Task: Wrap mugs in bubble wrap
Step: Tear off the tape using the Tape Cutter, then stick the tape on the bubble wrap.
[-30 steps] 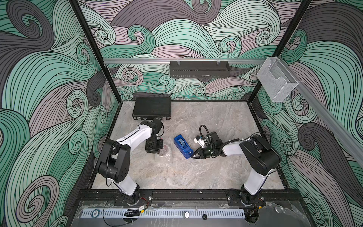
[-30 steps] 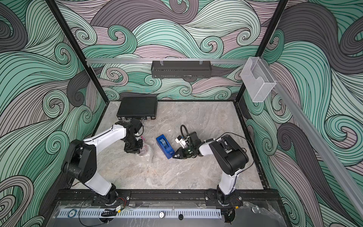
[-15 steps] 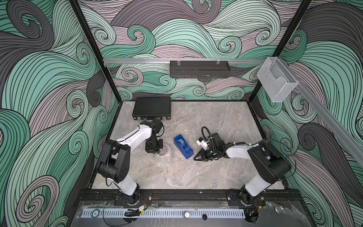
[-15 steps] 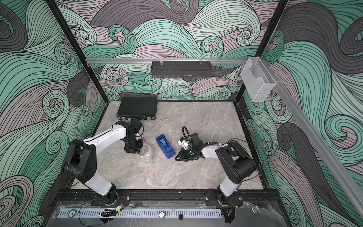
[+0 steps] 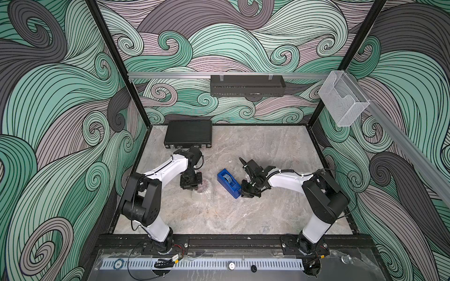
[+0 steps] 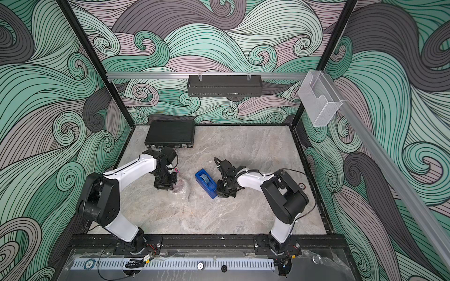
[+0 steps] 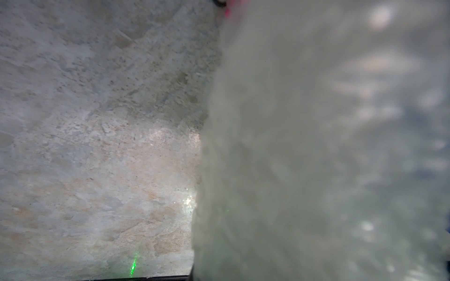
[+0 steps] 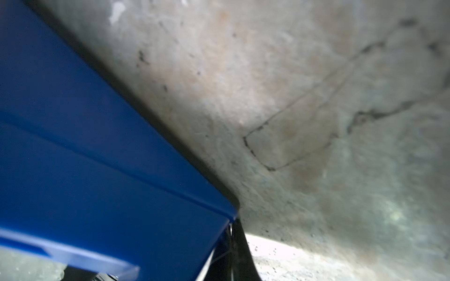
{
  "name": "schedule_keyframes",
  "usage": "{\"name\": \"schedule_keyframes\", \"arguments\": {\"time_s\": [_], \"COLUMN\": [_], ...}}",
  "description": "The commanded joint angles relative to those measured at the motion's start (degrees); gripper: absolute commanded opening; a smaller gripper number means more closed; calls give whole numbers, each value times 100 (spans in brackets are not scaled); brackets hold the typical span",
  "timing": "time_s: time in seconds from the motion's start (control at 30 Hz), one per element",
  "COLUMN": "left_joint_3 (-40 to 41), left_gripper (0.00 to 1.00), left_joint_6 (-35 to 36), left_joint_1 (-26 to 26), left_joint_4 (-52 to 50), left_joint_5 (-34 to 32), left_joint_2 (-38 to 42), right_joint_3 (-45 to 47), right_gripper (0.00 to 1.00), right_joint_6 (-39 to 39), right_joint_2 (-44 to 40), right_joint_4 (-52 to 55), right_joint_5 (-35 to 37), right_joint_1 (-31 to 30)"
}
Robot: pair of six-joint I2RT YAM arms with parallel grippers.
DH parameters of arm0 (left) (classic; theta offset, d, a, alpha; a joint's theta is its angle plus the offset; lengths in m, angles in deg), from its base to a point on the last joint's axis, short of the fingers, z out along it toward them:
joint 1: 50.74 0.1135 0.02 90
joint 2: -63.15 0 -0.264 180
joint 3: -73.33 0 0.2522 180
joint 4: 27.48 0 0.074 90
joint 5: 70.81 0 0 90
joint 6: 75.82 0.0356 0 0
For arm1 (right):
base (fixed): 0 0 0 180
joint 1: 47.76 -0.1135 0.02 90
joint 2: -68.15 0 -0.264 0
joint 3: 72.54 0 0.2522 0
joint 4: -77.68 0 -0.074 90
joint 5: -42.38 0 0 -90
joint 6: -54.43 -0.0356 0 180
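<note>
**Status.** L gripper (image 5: 191,186) is down on the wrap (image 6: 183,193), left of desk (image 5: 219,219) centre, approx midway btw the far and near edges. L fingers are clenched, pinching wrap as best I judge. The pads are hidden, and blurred wrap (image 7: 316,146) at the lens fills half the L wrist view. The mug (image 5: 204,187) sits inside that bundle, just beside my L gripper, seen only as a reddish smudge thru the plastic. How fully it is covered: cannot tell.

R gripper (image 5: 246,194) is low near desk centre, fingers clenched, just beside the near end of the dispenser (image 5: 229,183), which has tape (image 5: 227,179) loaded. Whether a tape end is pinched: cannot tell. The R wrist view shows mostly the blue side (image 8: 97,170) and bare desk.

**Risks.**
1. The wrap is springy. If L grip slackens before tape goes on, the fold likely opens.
2. The dispenser looks light and unanchored, so a pull prob drags or tips it rather than paying out.
3. Tape may stick to my fingers or the desk en route to the bundle.
4. L pressure on a round mug may roll it out.
</note>
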Motion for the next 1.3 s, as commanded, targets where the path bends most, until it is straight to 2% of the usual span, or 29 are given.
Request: {"name": "schedule_keyframes", "arguments": {"time_s": [0.0,0.13,0.23,0.33,0.5,0.6,0.67,0.77,0.8,0.9,1.0,1.13,1.27], "left_joint_3": [148,171,188,192,154,124,100,65,57,25,42,157,416], "left_gripper": [12,12,12,12,12,12,12,12,12,12,12,12,12], "left_joint_6": [39,49,70,107,174,184,180,174,170,69,-104,-321,-313], "left_joint_1": [-33,-31,-34,-31,-46,-67,-120,-209,-237,-363,-515,-735,-866], "left_joint_4": [361,485,548,557,557,552,541,539,531,517,523,671,1119], "left_joint_5": [-27,50,81,96,110,101,72,6,-16,-121,-213,-282,-263], "left_joint_2": [-238,-300,-305,-312,-341,-365,-386,-435,-445,-472,-456,-294,11], "right_joint_3": [177,250,84,18,236,475,629,667,648,548,169,-458,-701], "right_gripper": [0,0,0,0,0,0,0,0,0,0,0,0,0], "right_joint_6": [-585,-860,-437,61,810,1583,2111,2173,2015,1291,811,674,669], "right_joint_2": [390,599,914,322,-1043,-2193,-2906,-3473,-3519,-3245,-2491,-1439,-809], "right_joint_4": [1165,1560,1909,1904,2204,1720,1100,146,-169,-1603,-2484,-2688,-2762], "right_joint_5": [699,1270,1451,1715,1979,1362,440,-927,-1162,-1811,-2102,-2327,-2576], "right_joint_1": [51,175,170,33,149,154,167,147,82,-181,-523,-803,-876]}}
